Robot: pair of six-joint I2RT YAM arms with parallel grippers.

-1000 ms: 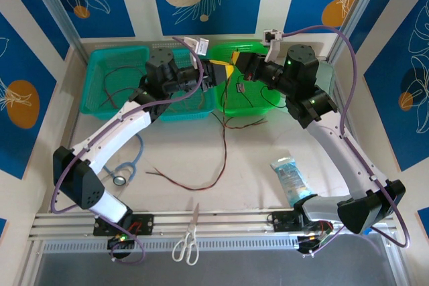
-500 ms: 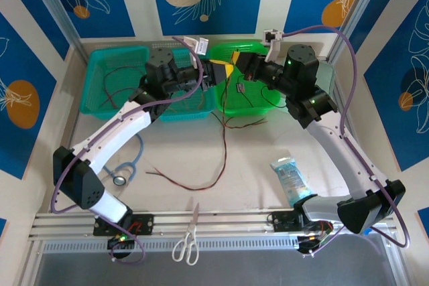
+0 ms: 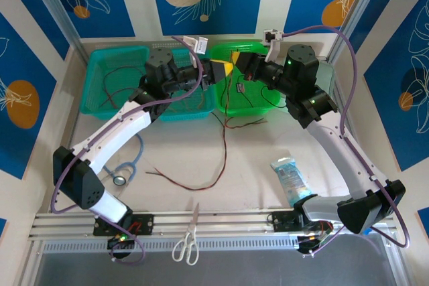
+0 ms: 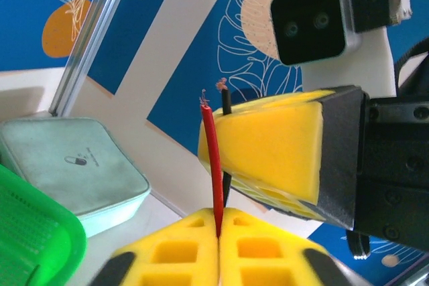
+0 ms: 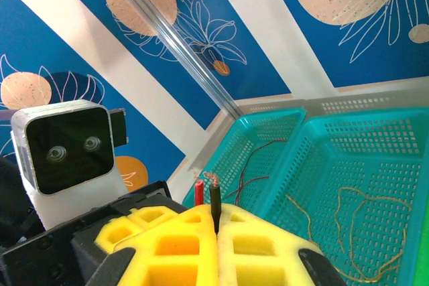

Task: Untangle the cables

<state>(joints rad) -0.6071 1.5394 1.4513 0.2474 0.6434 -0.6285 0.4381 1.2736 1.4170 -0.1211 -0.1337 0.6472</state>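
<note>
Scissors, stethoscope, blue packet — teal baskets

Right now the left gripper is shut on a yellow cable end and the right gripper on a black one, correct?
Not quite: the left gripper is shut on the red cable, not a yellow one, as the left wrist view shows. The right gripper is shut on the black cable.

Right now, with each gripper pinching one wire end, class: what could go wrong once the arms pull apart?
1. The left gripper holds the red wire close to its tip, and the right gripper holds the black wire the same way, so either could slip out.
2. The grippers sit close together and might bump.
3. Lower down, the wires seem to cross by the green basket, so pulling may tighten the tangle.
</note>
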